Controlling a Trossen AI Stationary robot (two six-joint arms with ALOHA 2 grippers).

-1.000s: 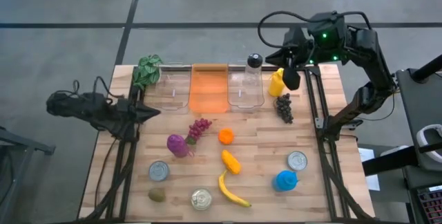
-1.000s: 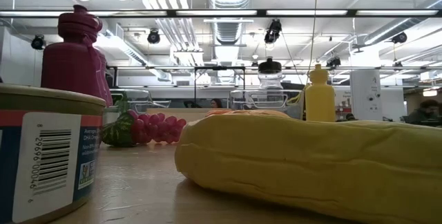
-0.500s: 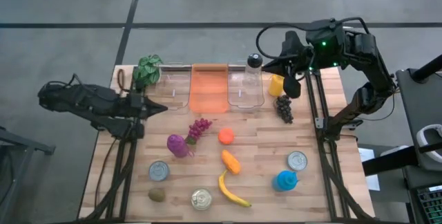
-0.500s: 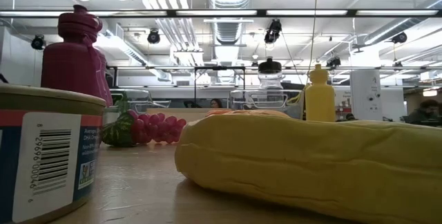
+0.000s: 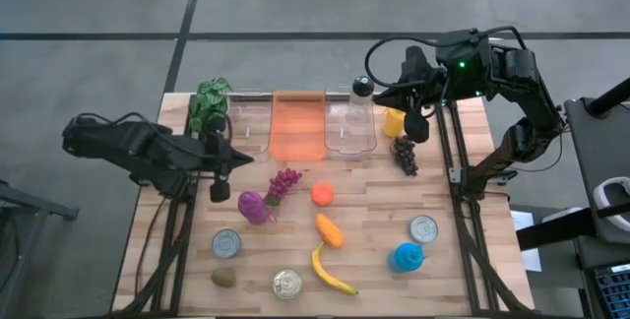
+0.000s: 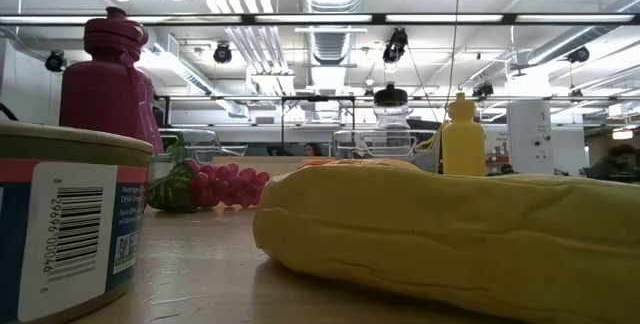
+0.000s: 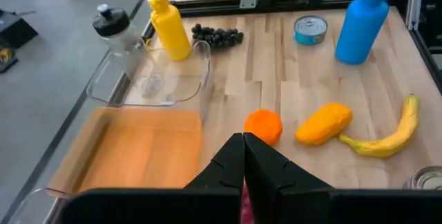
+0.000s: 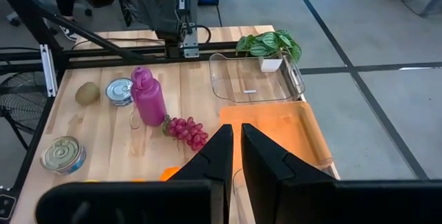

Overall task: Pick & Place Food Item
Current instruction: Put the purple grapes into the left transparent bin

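Food lies loose on the wooden table: an orange, an orange-yellow fruit, a banana, red grapes, dark grapes and a kiwi. My left gripper hangs shut and empty over the table's left part, slanting down toward the orange. My right gripper hangs shut and empty high over the far right, beside the yellow bottle.
An orange bin stands between two clear bins along the far edge, with a plant and a clear bottle. A purple bottle, a blue bottle and three cans stand among the food.
My left gripper has moved toward the table's right edge and tipped from near level to slanting down. It has stayed shut. No object on the table has moved.
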